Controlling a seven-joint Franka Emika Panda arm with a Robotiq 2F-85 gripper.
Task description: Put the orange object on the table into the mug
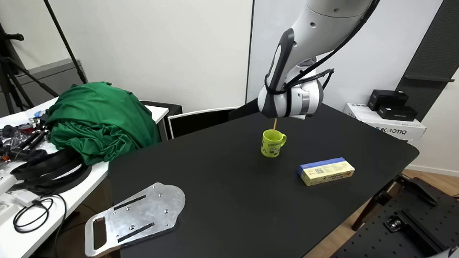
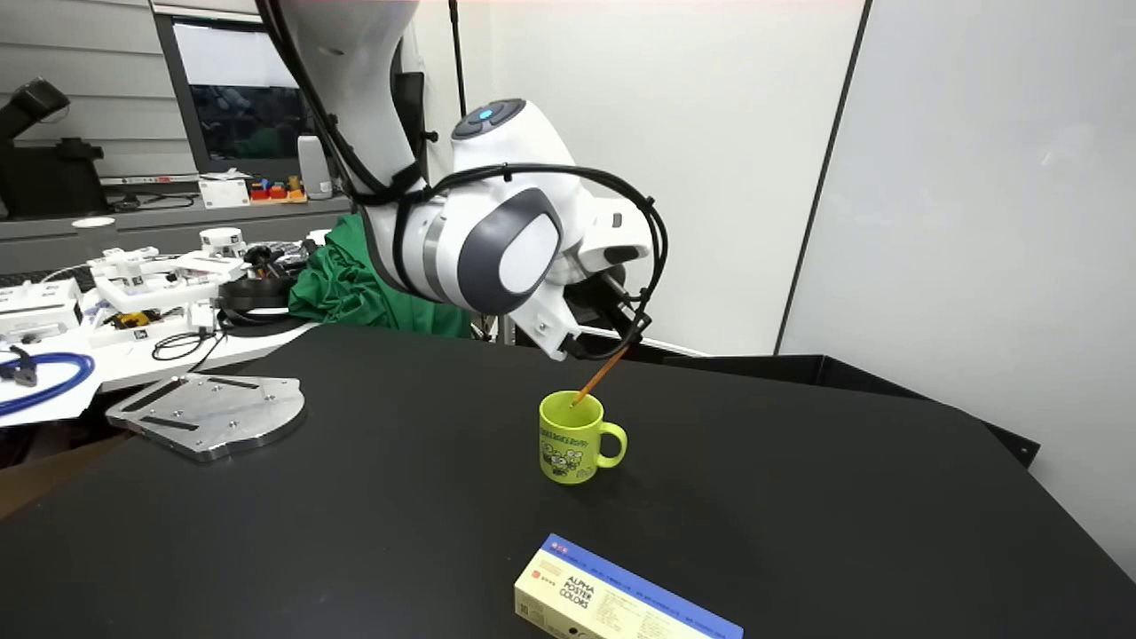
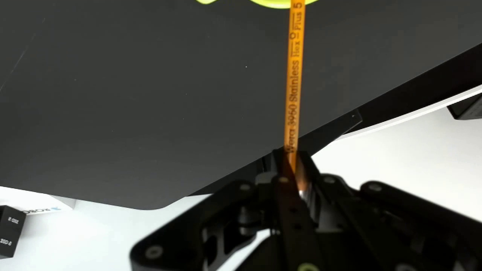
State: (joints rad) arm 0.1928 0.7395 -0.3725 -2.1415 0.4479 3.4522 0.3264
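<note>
Matte black worktop (image 1: pixel 222 172), white wall panels (image 1: pixel 161 53) behind. Black gripper (image 3: pixel 293 160) is clenched on the thin orange stick (image 3: pixel 295 75) printed "Wera", at its upper end. Stick is tilted, lower tip at the mouth of the upright small yellow-green mug (image 2: pixel 568 448) with handle; can't tell if it touches the inside. Yellow-and-blue rectangular box (image 2: pixel 630 590) lies near the mug; flat silver metal plate (image 2: pixel 213 413) sits well apart.

Toward the near edge of the matte black table (image 2: pixel 373 532), you see the oblong yellow-and-blue box (image 2: pixel 614 593) cut off in an exterior view; your wrist view crops the handled yellow-green mug (image 3: pixel 278 4).
</note>
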